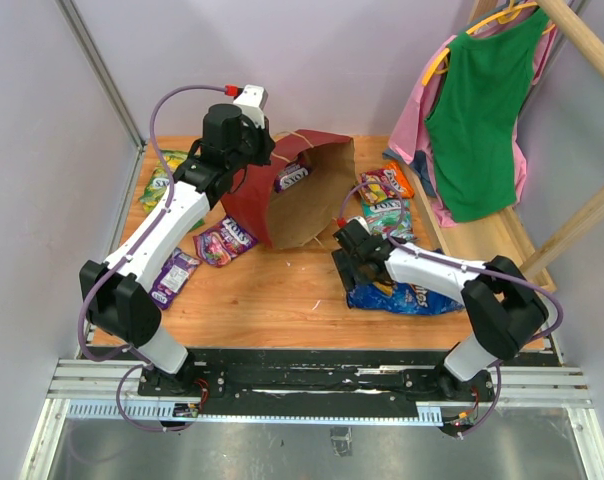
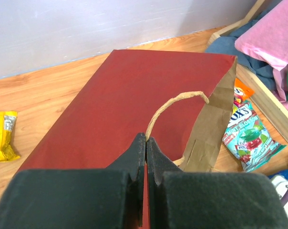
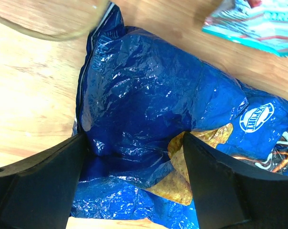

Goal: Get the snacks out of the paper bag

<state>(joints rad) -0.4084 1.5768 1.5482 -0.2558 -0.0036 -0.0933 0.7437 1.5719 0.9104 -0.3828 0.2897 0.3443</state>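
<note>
A: Where is the red paper bag with the brown kraft inside (image 1: pixel 307 205)?

B: At the far middle of the wooden table (image 1: pixel 272 290), tipped so its mouth faces near and right. The left pincer (image 2: pixel 146 140) is pressed together on the bag's beige loop handle (image 2: pixel 175 101).

A: And the right pincer (image 1: pixel 345 246)?

B: Spread wide, both fingers on top of the large glossy blue chip bag (image 3: pixel 149 95). That one lies flat on the table, outside the paper bag. I judge nothing is pinched there.

A: What is left inside?

B: From above, 1 flat purple packet (image 1: pixel 292 178) shows in the mouth, up and left of the right pincer. The bag's long axis seems to run from the mouth back toward the far left. The right arm is nearer the mouth, so the reach likely falls to it.

A: Do the wrist views show that packet?

B: No. The left wrist sees mostly the bag's red outside and a teal-white packet (image 2: pixel 249 136) beyond. The right wrist sees mostly blue foil.
</note>
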